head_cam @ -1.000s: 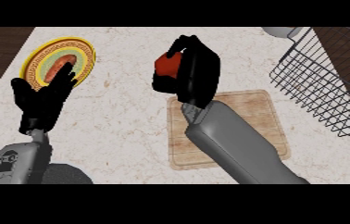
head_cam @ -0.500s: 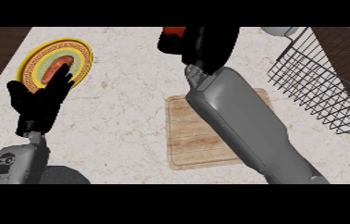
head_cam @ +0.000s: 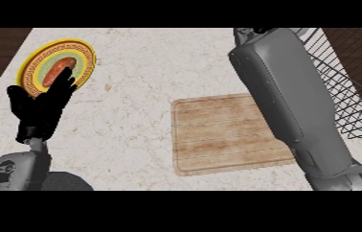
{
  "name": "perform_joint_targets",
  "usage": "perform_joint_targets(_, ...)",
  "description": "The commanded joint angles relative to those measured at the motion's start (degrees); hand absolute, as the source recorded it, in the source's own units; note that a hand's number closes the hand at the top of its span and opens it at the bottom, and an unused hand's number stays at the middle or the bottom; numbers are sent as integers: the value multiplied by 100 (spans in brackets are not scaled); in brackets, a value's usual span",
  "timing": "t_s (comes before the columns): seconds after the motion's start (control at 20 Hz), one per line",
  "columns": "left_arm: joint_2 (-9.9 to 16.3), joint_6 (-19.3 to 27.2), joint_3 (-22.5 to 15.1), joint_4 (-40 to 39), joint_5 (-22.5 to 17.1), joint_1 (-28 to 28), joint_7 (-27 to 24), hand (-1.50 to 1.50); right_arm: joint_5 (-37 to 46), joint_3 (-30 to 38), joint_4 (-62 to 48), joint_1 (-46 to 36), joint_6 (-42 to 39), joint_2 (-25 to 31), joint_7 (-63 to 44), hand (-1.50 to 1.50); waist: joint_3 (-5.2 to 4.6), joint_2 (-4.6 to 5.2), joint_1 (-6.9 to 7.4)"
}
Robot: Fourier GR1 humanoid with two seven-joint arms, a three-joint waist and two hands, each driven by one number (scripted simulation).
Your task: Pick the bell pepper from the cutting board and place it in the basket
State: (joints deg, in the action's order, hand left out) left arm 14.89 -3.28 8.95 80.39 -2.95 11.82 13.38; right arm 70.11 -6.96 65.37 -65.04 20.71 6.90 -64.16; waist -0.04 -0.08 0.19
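Note:
The wooden cutting board point(head_cam: 225, 136) lies bare at the centre right of the counter. No bell pepper shows anywhere in the head view. My right forearm point(head_cam: 290, 97) stretches up across the board's right side. Only a dark sliver of my right hand point(head_cam: 249, 30) shows at the picture's top edge, next to the black wire basket point(head_cam: 338, 82) on the right. What that hand holds is hidden. At the left edge my left hand point(head_cam: 41, 106) rests open, fingers up, overlapping the lower rim of a plate.
A round yellow-rimmed patterned plate point(head_cam: 79, 58) with a brownish food item point(head_cam: 53, 73) sits at the far left. The pale marble counter point(head_cam: 141, 82) spreads between plate and board. The basket's wire wall runs down the right edge.
My right arm has swung further up and to the right with the bell pepper, carrying hand and pepper past the top edge near the basket. The left hand has stayed put.

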Motion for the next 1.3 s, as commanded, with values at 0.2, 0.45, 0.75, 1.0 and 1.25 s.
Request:
perform_joint_targets(0.2,-41,149,-26,120,58,238,301,0,102,752,12,322,-454,683,-211,150,6,-6,-48)
perform_joint_targets(0.45,43,-79,61,-97,24,41,-60,0,-94,997,290,1056,-229,865,372,150,4,7,-20)
perform_joint_targets(0.75,-164,-96,-55,325,5,-415,-83,0,-352,1248,731,1968,172,1007,979,150,6,5,8)
perform_joint_targets(1.0,-145,82,-24,242,135,-85,93,0,-827,1625,326,2172,520,1137,1626,150,6,12,16)
perform_joint_targets(1.25,-57,3,67,61,68,117,113,0,-490,2131,209,2427,1372,1104,1155,-150,7,22,14)
